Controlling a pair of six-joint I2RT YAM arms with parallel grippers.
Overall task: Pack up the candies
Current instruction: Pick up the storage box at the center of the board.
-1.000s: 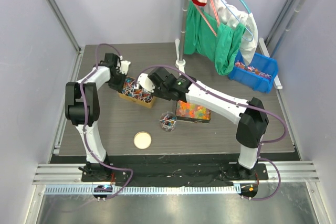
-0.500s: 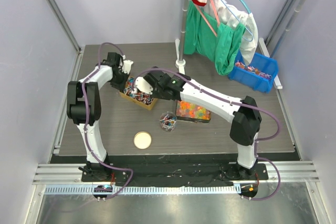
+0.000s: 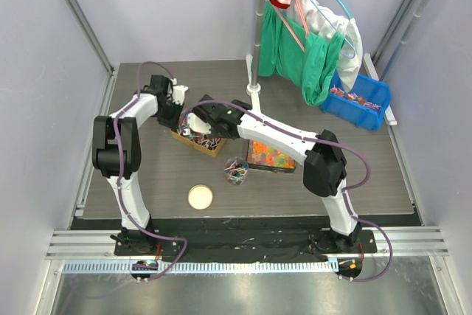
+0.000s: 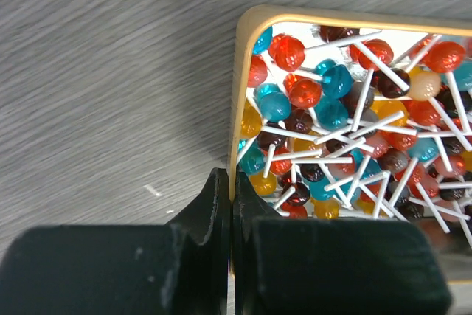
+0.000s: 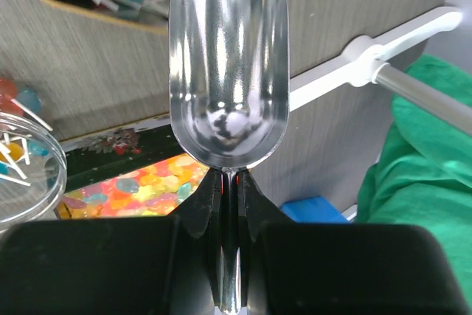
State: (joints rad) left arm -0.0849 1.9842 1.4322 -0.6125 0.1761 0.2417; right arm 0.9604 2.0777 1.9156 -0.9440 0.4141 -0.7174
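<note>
- Pinching the rim of the wooden tray [image 4: 239,94] with the left gripper [image 4: 230,182], jaws pressed together on the thin wall, one finger outside and one inside
- Gripping the handle of a metal scoop [image 5: 228,64] in the right gripper [image 5: 230,182], jaws closed tight around it, nothing in the bowl
- Heaped in that tray, the candies [image 4: 332,108]: small red, blue, orange and dark heads on white sticks, lying crisscross with no common direction
- A few more of them in the clear jar [image 3: 235,170], near the tray of jelly pieces [image 3: 271,157]
- From the right wrist, wooden tray ahead and to the left of the scoop's mouth, with the scoop's long axis pointing past the tray's corner, not into the heap
- Probably calls for swinging the mouth left and dipping into the pile, with the left bracing the tray and the right doing the digging
- Likely risk: sticks snagging on the scoop's lip and spilling over the rim
</note>
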